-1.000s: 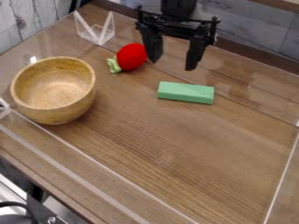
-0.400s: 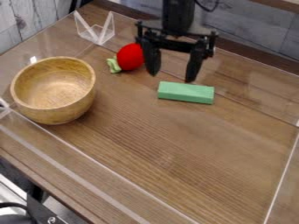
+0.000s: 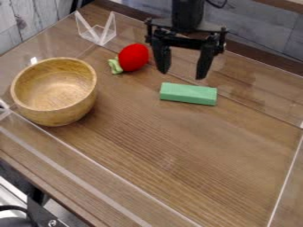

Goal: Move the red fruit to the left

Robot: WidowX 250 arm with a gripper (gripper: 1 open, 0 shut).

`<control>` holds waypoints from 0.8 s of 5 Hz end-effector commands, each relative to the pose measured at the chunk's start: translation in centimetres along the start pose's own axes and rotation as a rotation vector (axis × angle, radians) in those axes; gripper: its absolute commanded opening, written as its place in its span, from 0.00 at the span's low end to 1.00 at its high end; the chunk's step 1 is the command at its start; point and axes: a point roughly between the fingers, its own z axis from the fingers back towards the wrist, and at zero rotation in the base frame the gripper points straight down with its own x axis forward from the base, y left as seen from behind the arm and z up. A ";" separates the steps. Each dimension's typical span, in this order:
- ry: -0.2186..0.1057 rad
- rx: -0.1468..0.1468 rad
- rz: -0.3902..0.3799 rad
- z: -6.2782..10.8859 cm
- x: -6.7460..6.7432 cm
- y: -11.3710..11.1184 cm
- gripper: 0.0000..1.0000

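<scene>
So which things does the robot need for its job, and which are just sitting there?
Needed for the job:
- red fruit, the strawberry-like toy to be moved left
- gripper, open, hanging just right of the fruit

Just lying about:
- wooden bowl
- green block
- clear plastic stand at the back

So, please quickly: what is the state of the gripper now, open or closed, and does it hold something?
Gripper: open and holding nothing; it hangs above the table just right of the red fruit, behind the green block.
</scene>
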 end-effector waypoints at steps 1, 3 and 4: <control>-0.053 -0.035 -0.083 2.5 0.5 -0.3 1.00; -0.020 -0.031 -0.167 2.4 0.1 0.7 1.00; -0.012 -0.020 -0.157 1.8 0.1 1.0 1.00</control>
